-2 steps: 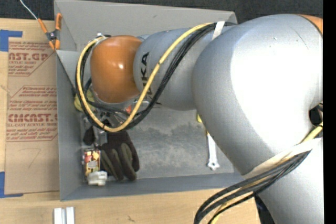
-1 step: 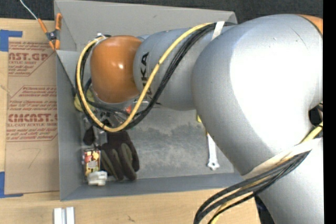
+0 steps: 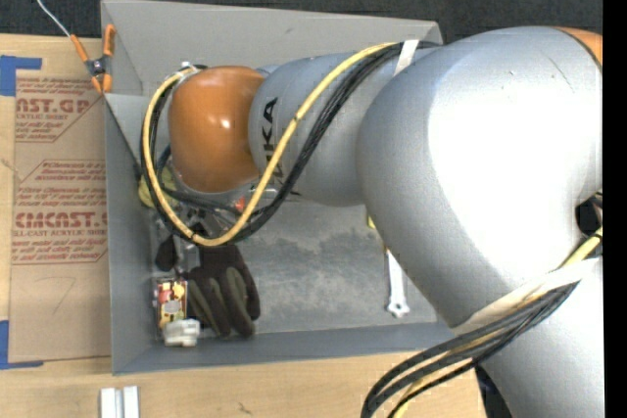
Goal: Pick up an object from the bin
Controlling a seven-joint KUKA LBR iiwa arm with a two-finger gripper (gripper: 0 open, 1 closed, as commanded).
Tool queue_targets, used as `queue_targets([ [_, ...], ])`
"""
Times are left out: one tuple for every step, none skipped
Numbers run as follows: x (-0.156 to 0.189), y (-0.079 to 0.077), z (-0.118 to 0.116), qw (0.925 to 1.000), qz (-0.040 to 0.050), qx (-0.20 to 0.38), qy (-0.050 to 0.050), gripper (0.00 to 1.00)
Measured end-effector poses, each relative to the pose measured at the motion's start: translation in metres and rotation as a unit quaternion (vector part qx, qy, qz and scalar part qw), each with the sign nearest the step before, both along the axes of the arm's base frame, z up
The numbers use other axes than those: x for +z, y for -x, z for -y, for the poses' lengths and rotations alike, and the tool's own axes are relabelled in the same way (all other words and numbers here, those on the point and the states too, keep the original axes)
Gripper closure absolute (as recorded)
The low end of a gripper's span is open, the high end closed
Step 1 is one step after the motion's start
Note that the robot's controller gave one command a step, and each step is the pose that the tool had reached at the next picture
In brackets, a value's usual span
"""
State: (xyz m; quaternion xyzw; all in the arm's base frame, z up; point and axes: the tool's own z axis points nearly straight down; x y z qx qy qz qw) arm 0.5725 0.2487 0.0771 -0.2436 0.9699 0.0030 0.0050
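From my console I see the arm (image 3: pixel 470 162) reaching into the bin (image 3: pixel 265 23) and covering most of it. I take the dark glove (image 3: pixel 225 294) as my marker; it lies crumpled on the bin floor close to the near wall. The gripper (image 3: pixel 174 248) sits just beyond the glove and slightly to its left, tucked under the orange cover (image 3: pixel 211 127) on the wrist, with yellow and black cables (image 3: pixel 294 127) looping round it. I cannot tell whether the gripper is open or closed, and I see nothing held in it. Touching the glove's left edge is a small box (image 3: pixel 171 303), yellow and red with a white end. These two things are the nearest to the gripper. Well to the right of the glove, a slim white tool (image 3: pixel 395 287) lies on the bare floor beside the arm
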Motion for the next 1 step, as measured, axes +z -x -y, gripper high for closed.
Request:
queue_targets([
  [0.0000, 0.0000, 0.0000, 1.0000, 0.0000, 0.000, 0.000, 1.00],
])
